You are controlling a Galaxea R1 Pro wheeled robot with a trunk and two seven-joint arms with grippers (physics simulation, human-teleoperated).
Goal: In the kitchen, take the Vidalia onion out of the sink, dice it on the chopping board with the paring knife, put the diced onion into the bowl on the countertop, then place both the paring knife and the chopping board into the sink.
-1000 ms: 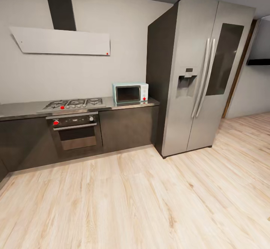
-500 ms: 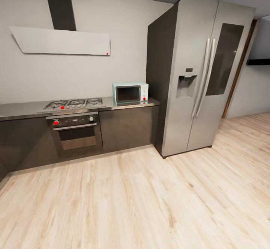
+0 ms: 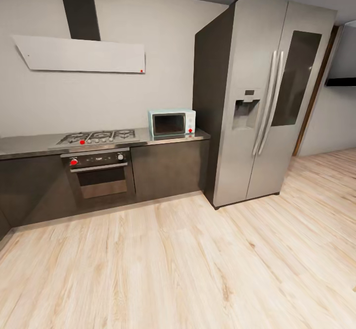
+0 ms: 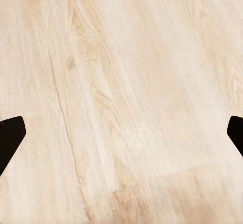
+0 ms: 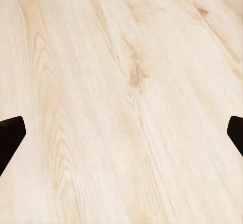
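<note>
Both grippers are hanging over the pale wooden plank floor (image 3: 198, 269), the left gripper (image 4: 121, 138) and right gripper (image 5: 121, 138) each spread wide and holding nothing. Beyond, a steel-grey bench (image 3: 29, 145) is carrying a gas hob (image 3: 96, 136) and a mint microwave (image 3: 171, 122), beside a tall silver fridge (image 3: 267, 96). The onion and sink are probably elsewhere, so the robot should be turning its base to find them.

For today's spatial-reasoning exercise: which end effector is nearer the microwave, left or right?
Cannot tell left or right. The left end effector and right end effector each hang open over wooden floor; the microwave stands on the steel counter beside the fridge.
</note>
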